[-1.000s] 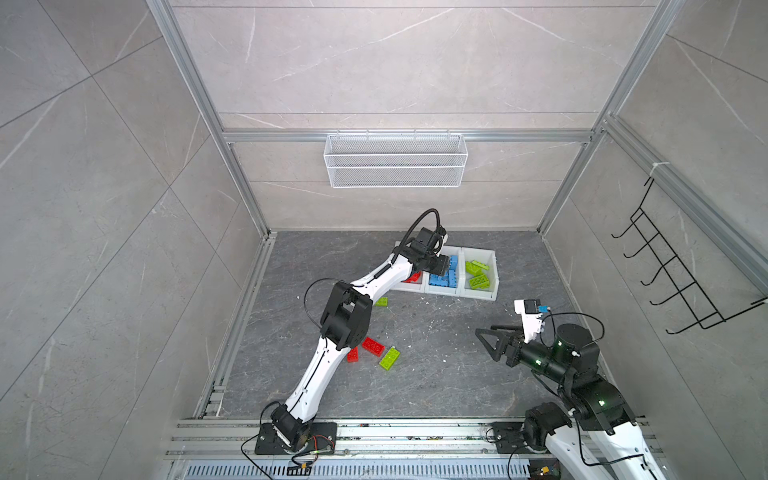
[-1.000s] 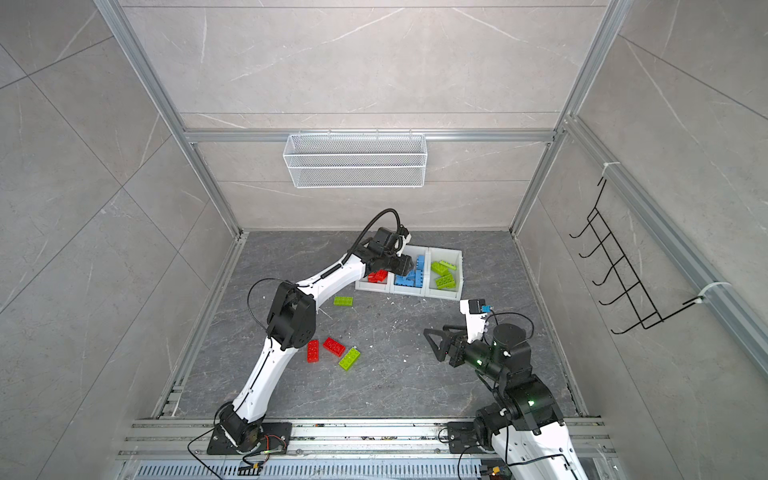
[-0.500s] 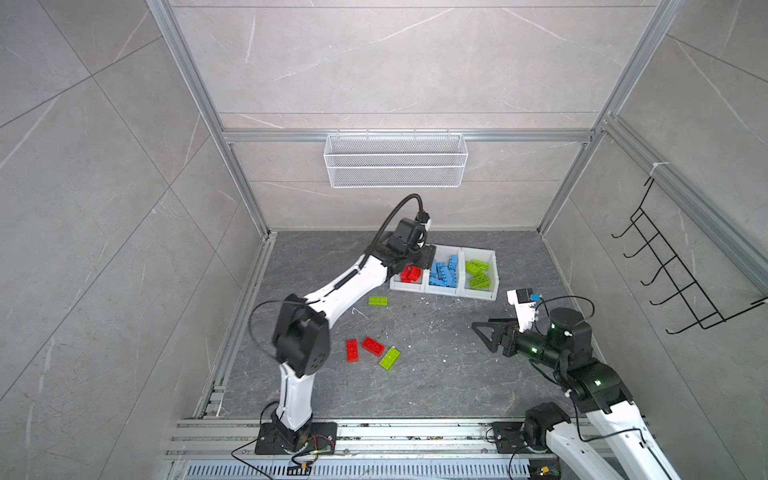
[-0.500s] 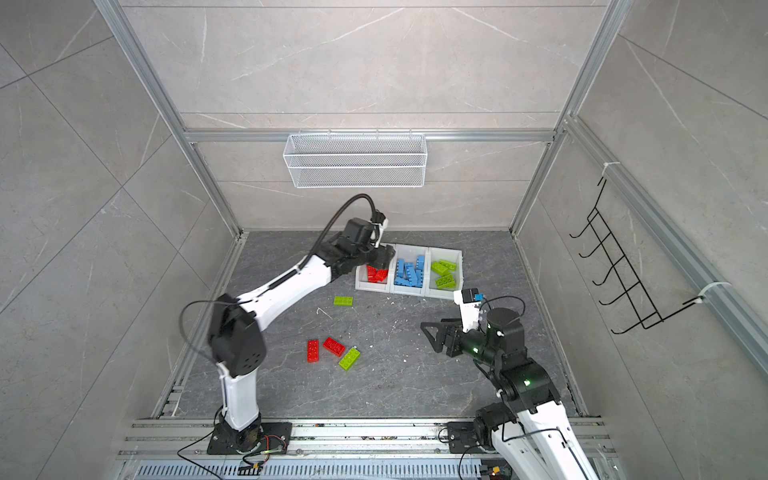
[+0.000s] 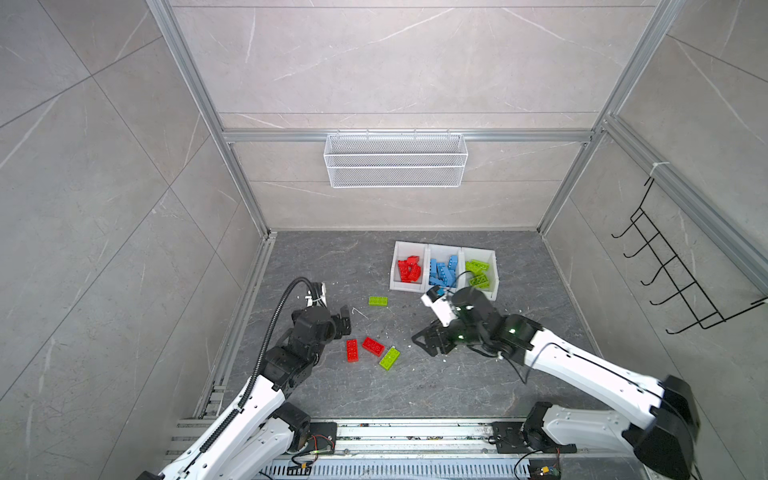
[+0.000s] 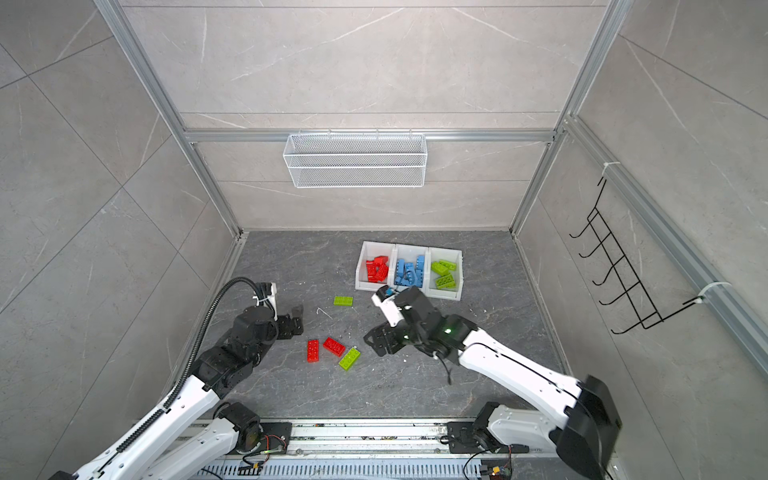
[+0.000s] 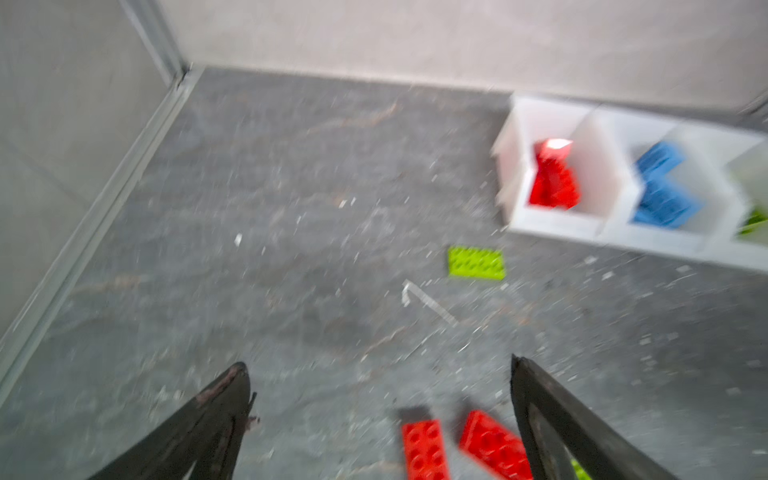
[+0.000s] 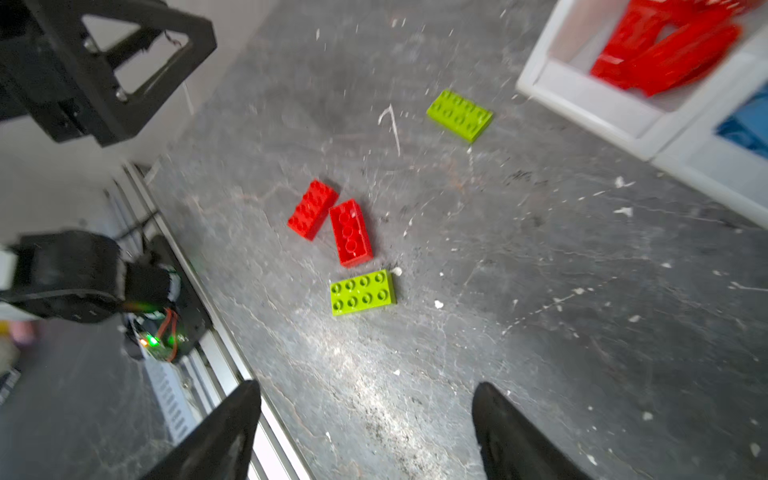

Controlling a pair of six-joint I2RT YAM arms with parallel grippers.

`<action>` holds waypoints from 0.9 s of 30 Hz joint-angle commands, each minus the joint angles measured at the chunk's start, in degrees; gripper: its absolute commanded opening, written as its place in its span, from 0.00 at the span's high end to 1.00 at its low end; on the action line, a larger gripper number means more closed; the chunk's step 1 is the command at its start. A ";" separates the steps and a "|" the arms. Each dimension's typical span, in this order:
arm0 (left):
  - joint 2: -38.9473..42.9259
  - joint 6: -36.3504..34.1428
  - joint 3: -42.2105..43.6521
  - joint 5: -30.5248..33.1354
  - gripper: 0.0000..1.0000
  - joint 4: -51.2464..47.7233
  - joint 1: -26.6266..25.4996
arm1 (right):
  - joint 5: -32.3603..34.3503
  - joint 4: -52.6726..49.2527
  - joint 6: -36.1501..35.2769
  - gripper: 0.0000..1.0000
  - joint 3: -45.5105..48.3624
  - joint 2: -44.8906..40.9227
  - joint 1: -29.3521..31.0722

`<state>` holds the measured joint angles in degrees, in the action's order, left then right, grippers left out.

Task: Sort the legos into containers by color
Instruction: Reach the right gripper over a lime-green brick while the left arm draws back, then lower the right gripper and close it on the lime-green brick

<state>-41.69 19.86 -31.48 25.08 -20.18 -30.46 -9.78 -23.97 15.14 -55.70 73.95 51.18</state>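
In both top views, three white containers (image 5: 394,266) sit in a row on the gray floor (image 5: 332,257), a bit right of the middle of the frame. The left one holds red legos (image 5: 409,269), the middle one blue legos (image 5: 444,272), and the right one green legos (image 5: 478,272).

Four bricks lie loose on the floor. A green brick (image 5: 377,301) lies just below and left of the containers. Lower down, a red brick (image 5: 352,350), a second red brick (image 5: 372,346) and a second green brick (image 5: 389,358) lie close together.

The left claw (image 5: 338,324) hangs just left of this group, spread wide and holding nothing. The right claw (image 5: 428,345) hangs just right of it, also wide and empty.
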 commanded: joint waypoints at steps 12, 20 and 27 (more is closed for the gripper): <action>3.01 -1.85 8.25 3.57 0.01 8.53 2.98 | 12.13 -2.41 -7.75 0.10 -10.96 24.31 10.08; 3.20 -2.66 8.42 -1.70 0.01 9.09 5.41 | 10.69 -1.78 -8.70 0.08 -13.35 29.32 10.08; 2.99 -3.30 8.54 -3.10 0.01 9.56 5.50 | 11.48 -3.23 -9.62 0.08 -14.44 33.13 10.06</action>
<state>-38.96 17.96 -22.46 23.11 -13.13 -25.34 0.89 -25.23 6.96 -68.49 105.10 61.17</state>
